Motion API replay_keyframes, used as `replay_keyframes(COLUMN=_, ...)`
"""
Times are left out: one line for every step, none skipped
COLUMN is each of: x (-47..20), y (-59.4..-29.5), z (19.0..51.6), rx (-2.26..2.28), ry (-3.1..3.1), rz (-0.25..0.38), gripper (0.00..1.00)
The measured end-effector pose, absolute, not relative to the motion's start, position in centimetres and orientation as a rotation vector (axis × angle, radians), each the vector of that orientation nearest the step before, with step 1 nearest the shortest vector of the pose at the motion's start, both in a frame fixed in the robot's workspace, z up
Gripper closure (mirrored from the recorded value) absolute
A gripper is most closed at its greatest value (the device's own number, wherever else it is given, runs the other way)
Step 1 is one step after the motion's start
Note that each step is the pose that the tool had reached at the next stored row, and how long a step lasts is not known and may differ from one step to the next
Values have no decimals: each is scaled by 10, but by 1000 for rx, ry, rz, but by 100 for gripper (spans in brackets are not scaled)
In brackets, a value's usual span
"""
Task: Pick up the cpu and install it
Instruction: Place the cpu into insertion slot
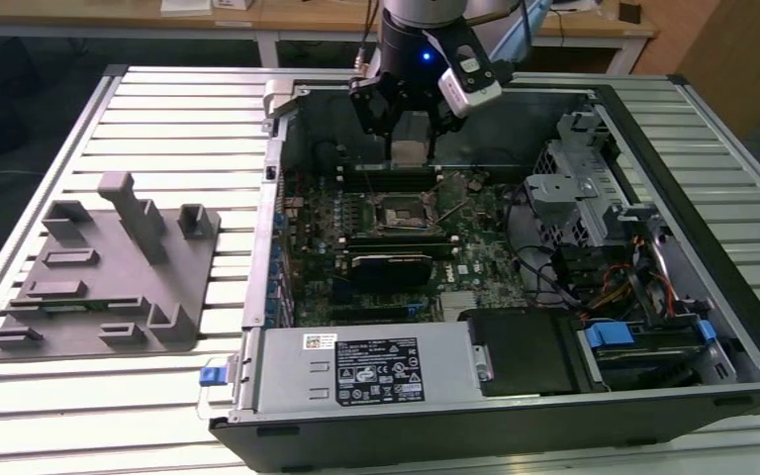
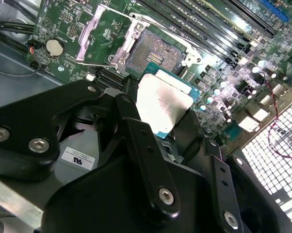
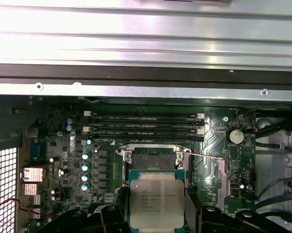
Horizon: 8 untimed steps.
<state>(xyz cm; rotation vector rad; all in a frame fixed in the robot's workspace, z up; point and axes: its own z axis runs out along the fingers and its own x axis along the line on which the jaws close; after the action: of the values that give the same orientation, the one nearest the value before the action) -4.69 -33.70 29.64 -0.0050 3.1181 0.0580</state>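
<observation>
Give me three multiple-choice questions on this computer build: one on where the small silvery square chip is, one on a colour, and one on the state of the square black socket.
1. Where is the small flat silvery-grey square cpu?
A. Lying on the grey plastic tray
B. Held in the black gripper above the circuit board
C. Lying on the slatted table

2. What colour is the circuit board?
A. Green
B. Red
C. White

3. What state is the square black socket with its metal frame in?
A. Frame open, socket empty
B. Frame clamped shut over a chip
C. Covered by a cooler

Answers: 1 B, both wrist views show the gripper clamping the cpu's edges over the board, beside the socket. 2 A, the board is green between its parts. 3 A, the second wrist view shows bare contacts and the frame flipped back.
</observation>
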Motion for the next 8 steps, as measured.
replay_keyframes(x=-47, y=-337, z=296, rx=-5, ry=3118, rz=58, gripper=46)
replay_keyframes(x=-47, y=-337, z=296, rx=-5, ry=3118, rz=58, gripper=46)
replay_keyframes(x=-47, y=-337, z=296, rx=-5, ry=3118, rz=58, gripper=46)
replay_keyframes(x=-47, y=-337, z=296, rx=-5, ry=3118, rz=58, gripper=46)
replay_keyframes(x=-47, y=-337, z=296, rx=-5, ry=3118, rz=58, gripper=46)
replay_keyframes(x=-47, y=-337, z=296, rx=-5, ry=3118, rz=58, gripper=46)
replay_keyframes(x=-47, y=-337, z=296, rx=-5, ry=3118, rz=58, gripper=46)
replay_keyframes(x=-47, y=-337, z=296, rx=-5, ry=3118, rz=58, gripper=46)
